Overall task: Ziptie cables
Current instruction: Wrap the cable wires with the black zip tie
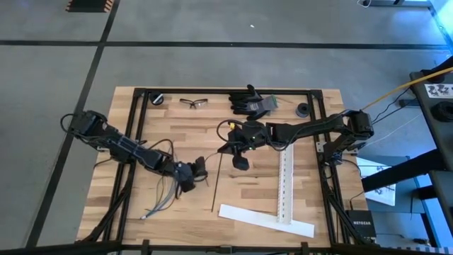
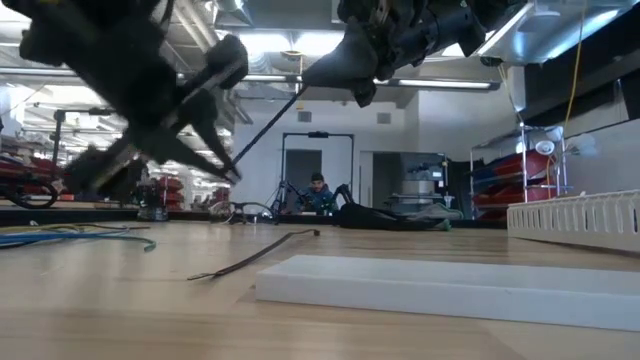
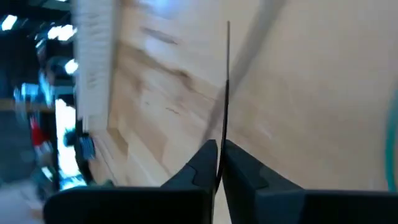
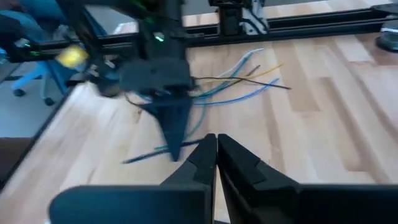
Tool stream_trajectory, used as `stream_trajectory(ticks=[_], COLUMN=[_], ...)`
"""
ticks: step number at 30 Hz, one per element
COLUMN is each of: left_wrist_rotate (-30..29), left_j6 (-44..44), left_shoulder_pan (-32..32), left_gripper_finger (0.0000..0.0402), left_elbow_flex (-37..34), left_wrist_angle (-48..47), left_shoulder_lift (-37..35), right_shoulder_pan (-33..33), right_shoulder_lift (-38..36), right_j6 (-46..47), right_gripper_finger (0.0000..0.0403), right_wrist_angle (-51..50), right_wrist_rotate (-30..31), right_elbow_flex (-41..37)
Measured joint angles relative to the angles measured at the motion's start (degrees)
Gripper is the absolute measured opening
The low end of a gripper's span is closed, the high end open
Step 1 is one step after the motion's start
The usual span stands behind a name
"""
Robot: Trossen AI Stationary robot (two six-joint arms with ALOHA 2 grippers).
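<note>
My left gripper (image 1: pixel 201 171) hovers above the table's middle-left and is shut on a thin black ziptie (image 3: pixel 226 81). In the low view that ziptie (image 2: pixel 268 128) slants up toward my right gripper (image 2: pixel 345 72). My right gripper (image 1: pixel 226 147) hangs shut above the table's centre, and I see nothing between its fingers (image 4: pixel 214 142). A second black ziptie (image 1: pixel 216 183) lies flat on the wood (image 2: pixel 262 254). The pale blue, grey and greenish cables (image 1: pixel 160 201) lie loose near the left gripper (image 4: pixel 239 81). My left gripper pinches the black ziptie near one end (image 3: pixel 219 167) between its two fingertips. The strip runs straight out ahead of the fingers, in line with them. It is lifted clear of the table, and its far end (image 3: pixel 227 25) looks free.
A white perforated strip lies right of centre (image 1: pixel 285 185) and a plain white one along the near edge (image 1: pixel 266 220). Safety glasses (image 1: pixel 194 103), black gloves (image 1: pixel 249 101) and two small dark rolls (image 1: pixel 157 99) (image 1: pixel 303 110) sit by the far edge. A person (image 2: pixel 318 188) is in the room behind.
</note>
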Motion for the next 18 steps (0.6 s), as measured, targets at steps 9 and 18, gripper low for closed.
stream_trajectory(ticks=[9, 18], left_wrist_rotate=[-0.3, -1.3], left_j6=[-29.5, -36.4], left_shoulder_pan=[-1.6, 0.1], left_gripper_finger=[0.0000, 0.0000], left_elbow_flex=[1.8, 1.9], left_wrist_angle=[10.0, 12.8], left_shoulder_lift=[-0.1, 0.2], right_shoulder_pan=[0.0, 0.0], right_shoulder_lift=[0.1, 0.1], right_j6=[-3.2, -5.3], right_gripper_finger=[0.0000, 0.0000], right_wrist_angle=[3.0, 5.9], right_wrist_rotate=[3.4, 1.8], right_elbow_flex=[0.0, 0.0])
